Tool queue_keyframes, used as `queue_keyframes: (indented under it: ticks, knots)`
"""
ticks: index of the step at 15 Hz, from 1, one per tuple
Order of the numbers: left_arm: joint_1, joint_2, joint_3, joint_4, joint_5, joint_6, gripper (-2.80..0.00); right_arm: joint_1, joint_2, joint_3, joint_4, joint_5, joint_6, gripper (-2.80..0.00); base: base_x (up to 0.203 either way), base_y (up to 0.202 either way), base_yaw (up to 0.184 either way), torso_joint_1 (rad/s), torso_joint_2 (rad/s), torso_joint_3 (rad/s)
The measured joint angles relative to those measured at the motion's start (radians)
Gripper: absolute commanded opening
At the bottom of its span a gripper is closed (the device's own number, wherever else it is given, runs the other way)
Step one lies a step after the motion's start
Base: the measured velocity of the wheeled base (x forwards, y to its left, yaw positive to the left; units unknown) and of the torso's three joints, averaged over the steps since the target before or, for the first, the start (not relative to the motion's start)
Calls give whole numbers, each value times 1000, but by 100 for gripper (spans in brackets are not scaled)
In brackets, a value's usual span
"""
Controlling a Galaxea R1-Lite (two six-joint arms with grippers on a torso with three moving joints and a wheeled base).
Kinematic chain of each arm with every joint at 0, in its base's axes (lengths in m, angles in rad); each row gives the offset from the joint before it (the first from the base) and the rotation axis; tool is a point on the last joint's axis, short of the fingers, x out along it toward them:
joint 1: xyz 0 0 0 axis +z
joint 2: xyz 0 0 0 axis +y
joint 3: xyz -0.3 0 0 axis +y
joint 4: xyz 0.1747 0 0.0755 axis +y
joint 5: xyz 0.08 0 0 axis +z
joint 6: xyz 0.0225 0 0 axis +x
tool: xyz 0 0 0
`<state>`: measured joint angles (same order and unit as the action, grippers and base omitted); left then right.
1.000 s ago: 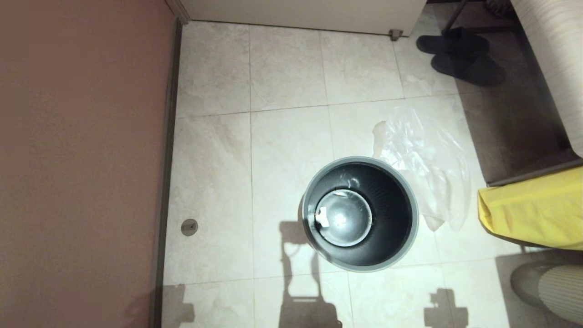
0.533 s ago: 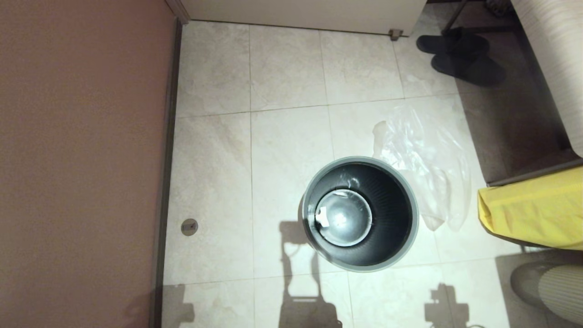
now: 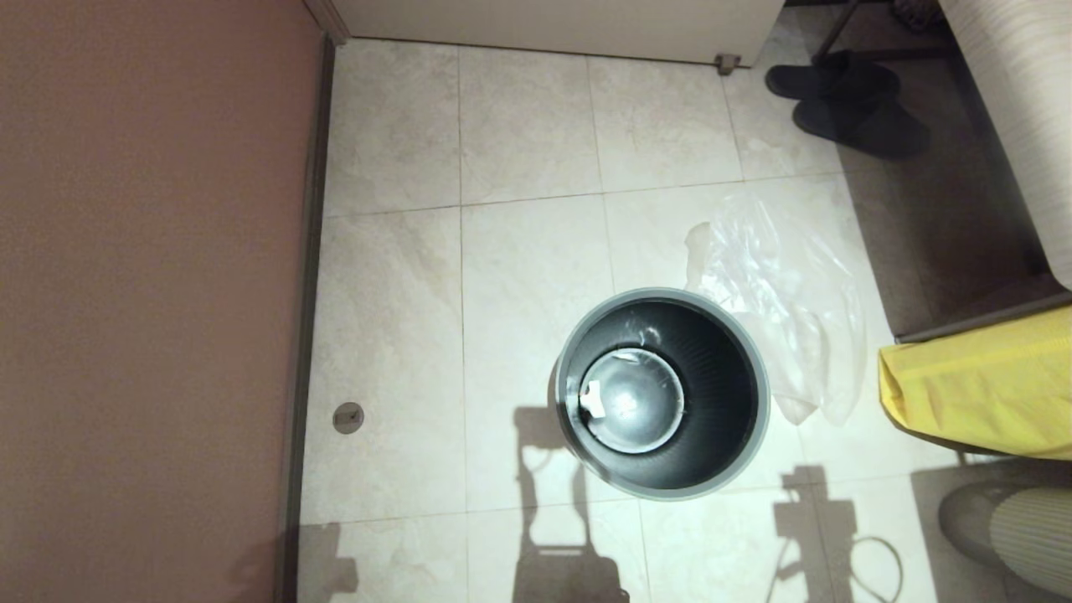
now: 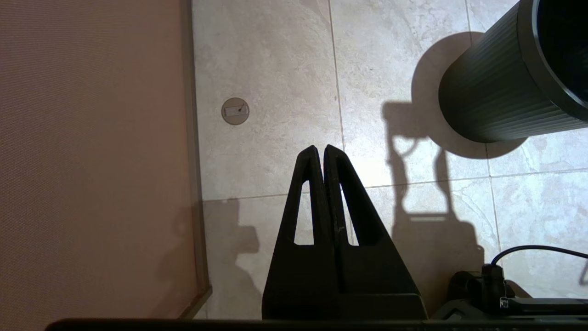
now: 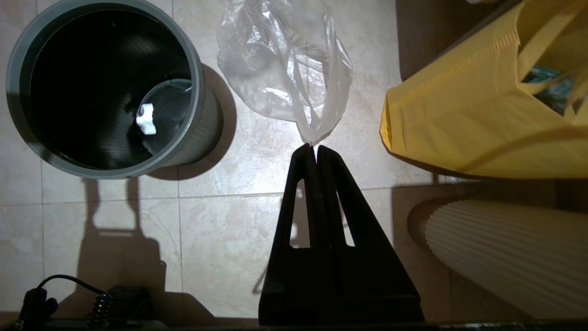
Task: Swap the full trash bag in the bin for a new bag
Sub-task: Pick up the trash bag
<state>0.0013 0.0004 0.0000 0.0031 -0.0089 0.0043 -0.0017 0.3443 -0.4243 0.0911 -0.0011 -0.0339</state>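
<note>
The bin stands upright on the tiled floor, unlined, with a small white scrap on its shiny bottom. The new bag lies crumpled on the floor, just off the bin's far right side. Neither gripper shows in the head view, only their shadows. In the right wrist view my right gripper is shut and hovers above the floor, its tips lined up with the near end of the new bag, with the bin beside it. My left gripper is shut and empty above the floor, with the bin off to its side.
A yellow sack sits to the right of the bag, with a pale ribbed rounded object nearer me. Black slippers lie at the far right. A reddish wall runs along the left, with a floor drain near it.
The right arm's shadow on the near floor has crept forward toward the bag, and a looped cable shadow now shows. The bin, the bag and the left arm's shadow have not moved.
</note>
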Motion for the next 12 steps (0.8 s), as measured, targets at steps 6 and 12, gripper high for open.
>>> queue_keyframes:
  ticks: [6,12]
  knots:
    - [0,0,0,0,0,0,-280,0,431,-134,-171,38,-130,-280,0,0,0,0,0,0]
    - [0,0,0,0,0,-1,-280,-6,1020,-262,-493,44,-119,-280,0,0,0,0,0,0]
